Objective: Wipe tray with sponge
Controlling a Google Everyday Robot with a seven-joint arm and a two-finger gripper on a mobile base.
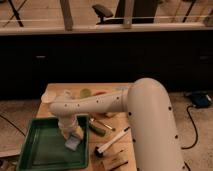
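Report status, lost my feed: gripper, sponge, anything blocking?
Gripper down over tray, right side. Sponge just below it, on tray floor. Brush and green item lie outside tray, not blocking.

The gripper (72, 136) hangs over the right side of the shallow green plastic tray (42, 142), blocking it; the left floor lies open.

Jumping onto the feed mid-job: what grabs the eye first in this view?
The bulky white arm dominates, sweeping from the lower right across the table toward the left. Its gripper points down into the green tray at the table's front left, directly over the pale sponge in the tray's right half. Just right of the tray lies a black-and-white brush.
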